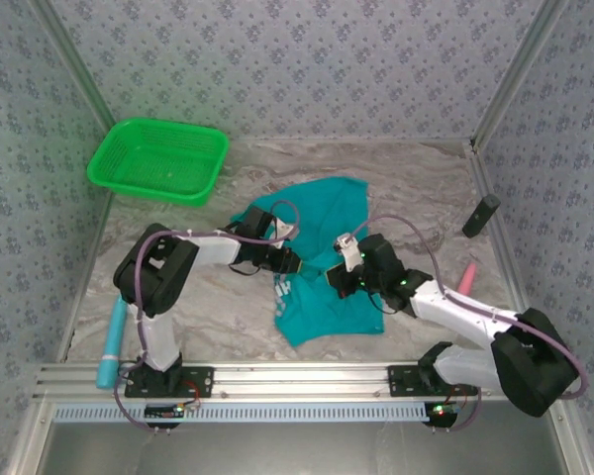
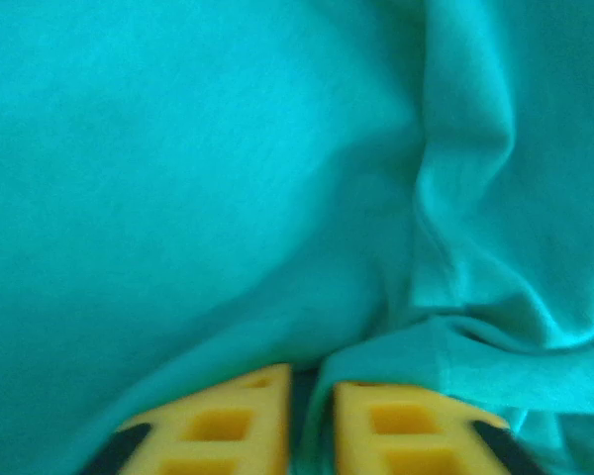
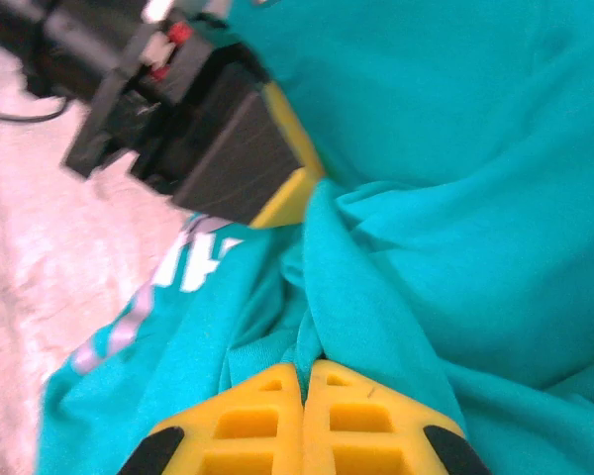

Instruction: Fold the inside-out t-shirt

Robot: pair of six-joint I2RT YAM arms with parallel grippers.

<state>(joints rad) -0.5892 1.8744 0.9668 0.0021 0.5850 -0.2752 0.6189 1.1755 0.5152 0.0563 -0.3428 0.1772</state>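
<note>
The inside-out t-shirt (image 1: 322,233) is teal and lies crumpled in the middle of the table, with white lettering (image 1: 283,289) showing near its left edge. My left gripper (image 1: 299,265) is down on the shirt's left side. In the left wrist view its yellow fingers (image 2: 228,421) stand slightly apart, open, with a fold of the shirt (image 2: 178,178) lying in the narrow gap at the left gripper (image 2: 312,381). My right gripper (image 1: 343,279) sits just to the right of it. In the right wrist view the right gripper (image 3: 305,374) is shut on a ridge of the shirt (image 3: 455,148).
A bright green mesh basket (image 1: 158,158) stands at the back left. A light blue cylinder (image 1: 112,341) lies at the near left edge. On the right are a pink object (image 1: 466,279) and a black one (image 1: 480,215). Patterned walls close in three sides.
</note>
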